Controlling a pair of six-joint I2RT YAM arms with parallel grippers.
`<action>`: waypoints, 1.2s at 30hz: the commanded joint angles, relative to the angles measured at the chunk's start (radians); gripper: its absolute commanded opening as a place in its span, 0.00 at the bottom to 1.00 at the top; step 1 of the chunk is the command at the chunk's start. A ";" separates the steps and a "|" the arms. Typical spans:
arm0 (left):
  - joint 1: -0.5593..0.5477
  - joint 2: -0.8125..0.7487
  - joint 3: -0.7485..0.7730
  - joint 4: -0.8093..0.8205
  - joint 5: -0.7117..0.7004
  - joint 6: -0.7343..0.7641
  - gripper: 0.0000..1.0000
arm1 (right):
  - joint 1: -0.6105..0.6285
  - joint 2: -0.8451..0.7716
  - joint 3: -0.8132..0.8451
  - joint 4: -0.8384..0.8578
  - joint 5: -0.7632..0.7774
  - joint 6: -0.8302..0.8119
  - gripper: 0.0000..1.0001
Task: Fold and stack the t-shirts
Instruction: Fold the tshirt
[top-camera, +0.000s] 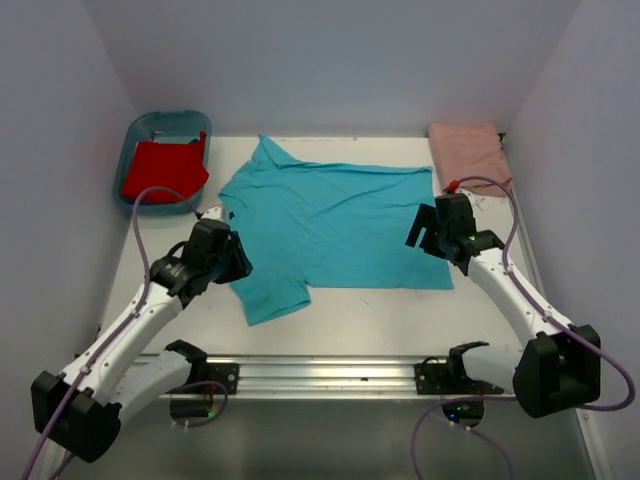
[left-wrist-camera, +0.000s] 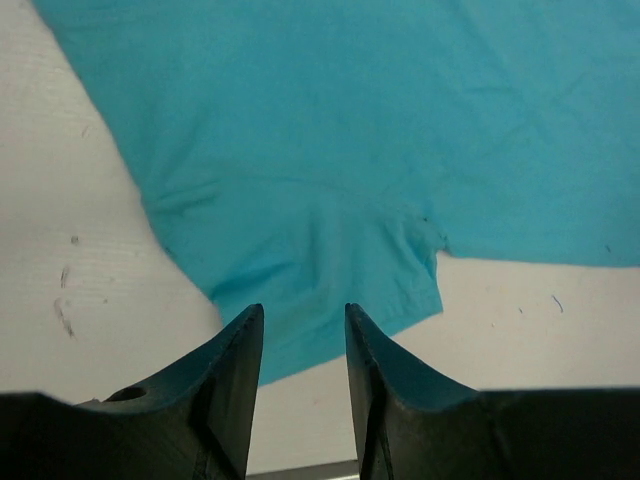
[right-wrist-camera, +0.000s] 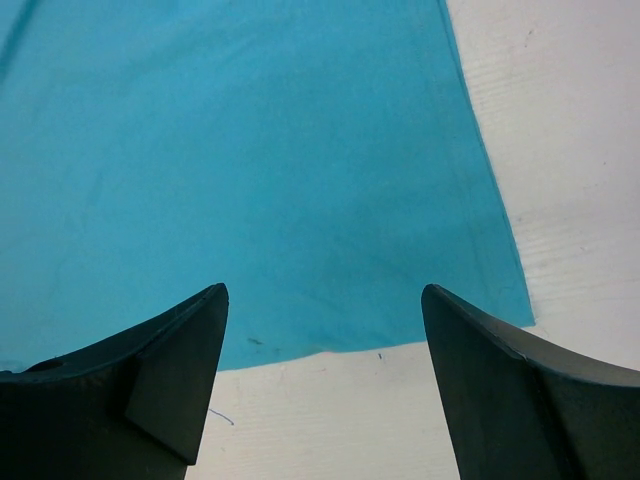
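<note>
Turquoise t-shirt (top-camera: 335, 225) lies flat at the centre of the table (top-camera: 350, 315), neck toward the far left, hem to the right. Red t-shirt (top-camera: 163, 170) sits bunched in the blue tub (top-camera: 130, 150) at the far left corner. Salmon-pink t-shirt (top-camera: 467, 150) is folded at the far right corner.

Left arm reaches forward with its elbow bent. Left gripper (left-wrist-camera: 302, 310) is over the near sleeve, jaws narrow with a gap, nothing pinched between them.

Right arm angles in from the right. Right gripper (right-wrist-camera: 324, 290) is over the shirt's near hem corner, jaws wide and empty.

The 2 grippers are well apart.
</note>
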 joint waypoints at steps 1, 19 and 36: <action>-0.041 -0.094 0.009 -0.203 -0.054 -0.091 0.40 | 0.004 -0.035 0.000 -0.025 -0.016 0.017 0.82; -0.162 -0.096 -0.195 -0.203 -0.041 -0.258 0.41 | 0.004 -0.007 -0.027 -0.027 -0.040 0.006 0.84; -0.176 0.051 -0.265 0.004 0.000 -0.269 0.41 | 0.004 0.002 -0.023 -0.028 -0.033 -0.003 0.84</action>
